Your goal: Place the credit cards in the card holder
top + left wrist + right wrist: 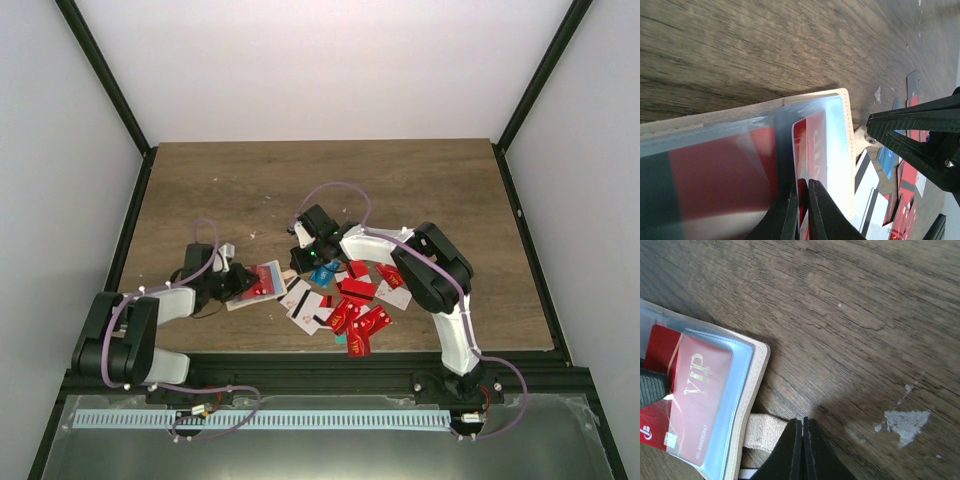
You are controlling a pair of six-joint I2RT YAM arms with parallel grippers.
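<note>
Holder position: the card holder point(260, 282) lies open on the table point(420, 190), at 9 o'clock of the heap of credit cards point(355, 305) and just beside its nearest white cards.
Holder axis: in the top view its long axis runs from 8 to 2 o'clock. The snap tab point(764, 432) projects from the end facing the heap.
Left gripper: the left gripper point(802, 210) has its fingers together, at the middle of the holder, on the inner edge of the red VIP card.
Right gripper: the right gripper point(803, 440) has its fingers together at the free end of the snap tab. The tab passes under one finger, and I cannot tell whether it is pinched or only pinned.
Deciding relation: the heap lies at 4 o'clock of the right gripper, just beside it. From the left gripper it lies at 3 o'clock, beyond the holder.
Nearer arm: the right arm.
Judgement: the right arm would probably fetch the next card while the left steadies the holder, with the open sleeve edge facing away from the heap.
Count, holder: one.
Count, sleeved cards: two red cards show, one of them the VIP card point(700, 405).
Count, loose cards: roughly a dozen, mostly red, with two teal and about four white. Overlap prevents an exact count.
</note>
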